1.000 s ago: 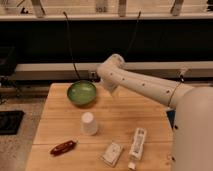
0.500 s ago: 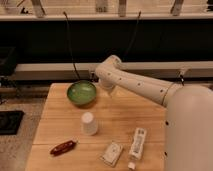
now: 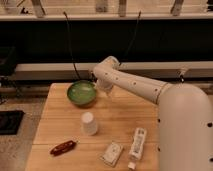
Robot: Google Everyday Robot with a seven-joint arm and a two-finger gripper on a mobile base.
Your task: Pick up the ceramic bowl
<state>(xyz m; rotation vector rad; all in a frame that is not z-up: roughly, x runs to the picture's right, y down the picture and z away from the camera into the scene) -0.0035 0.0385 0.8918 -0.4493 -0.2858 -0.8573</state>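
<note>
The ceramic bowl [image 3: 81,93] is round, shallow and glossy green with a darker rim. It sits at the far left of the wooden table [image 3: 125,120]. My white arm reaches in from the right, and my gripper [image 3: 104,87] hangs at the bowl's right rim, close above the table. The arm's wrist hides most of the gripper.
An upturned white cup [image 3: 89,123] stands in front of the bowl. A red-brown packet [image 3: 63,147] lies at the front left. A flat white packet [image 3: 112,153] and a white bottle [image 3: 137,145] lie at the front right. A pale rail and dark cables run behind the table.
The arm has swung left and the gripper has moved closer to the bowl's right rim. The bowl and the other objects have not moved.
</note>
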